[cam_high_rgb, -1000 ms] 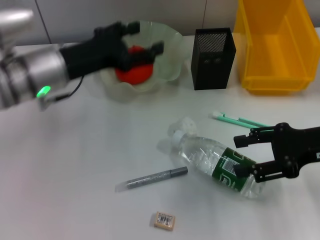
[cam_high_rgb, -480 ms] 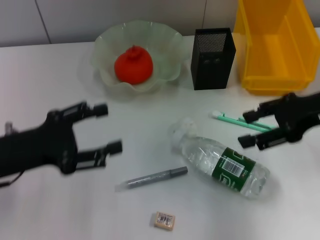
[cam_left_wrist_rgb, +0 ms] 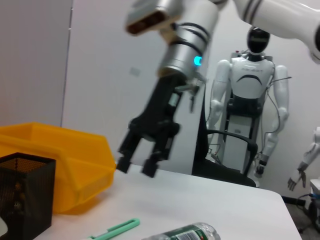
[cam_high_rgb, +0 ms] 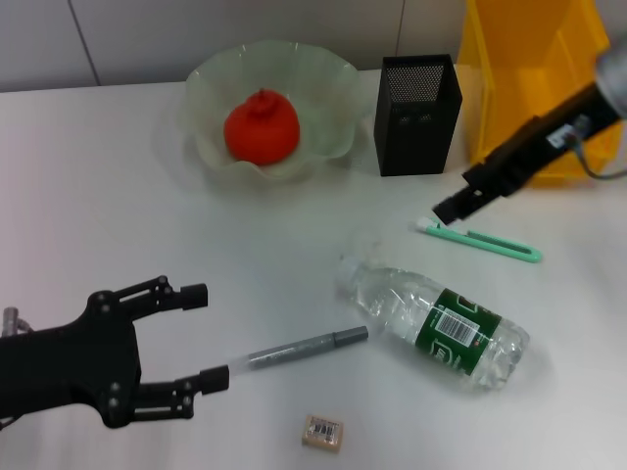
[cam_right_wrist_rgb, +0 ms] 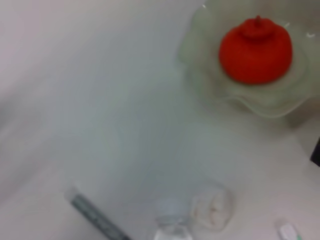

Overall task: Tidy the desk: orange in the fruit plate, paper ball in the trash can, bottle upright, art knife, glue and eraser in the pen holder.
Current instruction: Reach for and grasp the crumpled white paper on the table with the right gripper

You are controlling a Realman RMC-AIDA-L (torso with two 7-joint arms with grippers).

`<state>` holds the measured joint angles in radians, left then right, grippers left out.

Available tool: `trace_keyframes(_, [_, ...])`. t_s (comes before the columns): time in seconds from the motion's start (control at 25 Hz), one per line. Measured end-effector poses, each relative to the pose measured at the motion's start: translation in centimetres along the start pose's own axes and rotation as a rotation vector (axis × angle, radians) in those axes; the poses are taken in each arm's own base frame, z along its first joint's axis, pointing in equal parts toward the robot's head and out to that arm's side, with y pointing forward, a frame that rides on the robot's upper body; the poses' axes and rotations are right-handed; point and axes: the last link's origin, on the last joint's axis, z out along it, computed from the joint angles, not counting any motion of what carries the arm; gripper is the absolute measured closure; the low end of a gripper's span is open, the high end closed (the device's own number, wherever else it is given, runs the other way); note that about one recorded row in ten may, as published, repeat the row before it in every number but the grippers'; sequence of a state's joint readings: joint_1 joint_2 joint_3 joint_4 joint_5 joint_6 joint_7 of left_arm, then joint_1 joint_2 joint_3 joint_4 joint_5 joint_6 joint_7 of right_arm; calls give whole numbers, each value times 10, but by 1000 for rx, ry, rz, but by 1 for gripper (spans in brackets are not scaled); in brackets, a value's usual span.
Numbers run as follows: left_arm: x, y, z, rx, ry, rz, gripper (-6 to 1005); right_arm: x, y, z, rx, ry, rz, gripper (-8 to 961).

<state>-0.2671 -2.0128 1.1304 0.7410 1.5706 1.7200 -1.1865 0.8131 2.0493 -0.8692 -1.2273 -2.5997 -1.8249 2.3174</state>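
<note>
Red-orange orange (cam_high_rgb: 262, 126) in a translucent pale-green plate (cam_high_rgb: 328, 88); black mesh holder (cam_high_rgb: 418, 115); bright yellow bin (cam_high_rgb: 534, 83); clear bottle (cam_high_rgb: 436, 322) with a green barcoded label; beige barcoded eraser (cam_high_rgb: 323, 432) beside the black left claw (cam_high_rgb: 201, 338); white tabletop (cam_high_rgb: 118, 215)

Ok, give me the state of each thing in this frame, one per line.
Orange: in the fruit plate.
Bottle: on its side, capped.
Pen holder: upright, contents unclear.
Trash can: upright, no paper ball visible inside.
Eraser: flat on the desk.
Grey pen: on the desk.
Green knife: on the desk.
Left gripper: open, empty, above the desk near the pen.
Right gripper: open, empty, above the knife.
</note>
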Motion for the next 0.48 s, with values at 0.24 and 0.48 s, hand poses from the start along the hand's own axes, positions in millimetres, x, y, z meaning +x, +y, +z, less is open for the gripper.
trace_keyframes(0.24, [-4, 6, -3, -17, -4, 18, 141, -31, 1, 22, 16, 101, 56, 185])
trace_keyframes(0.48, [-12, 8, -4, -12, -27, -4, 142, -38, 10, 51, 36, 189, 31, 185])
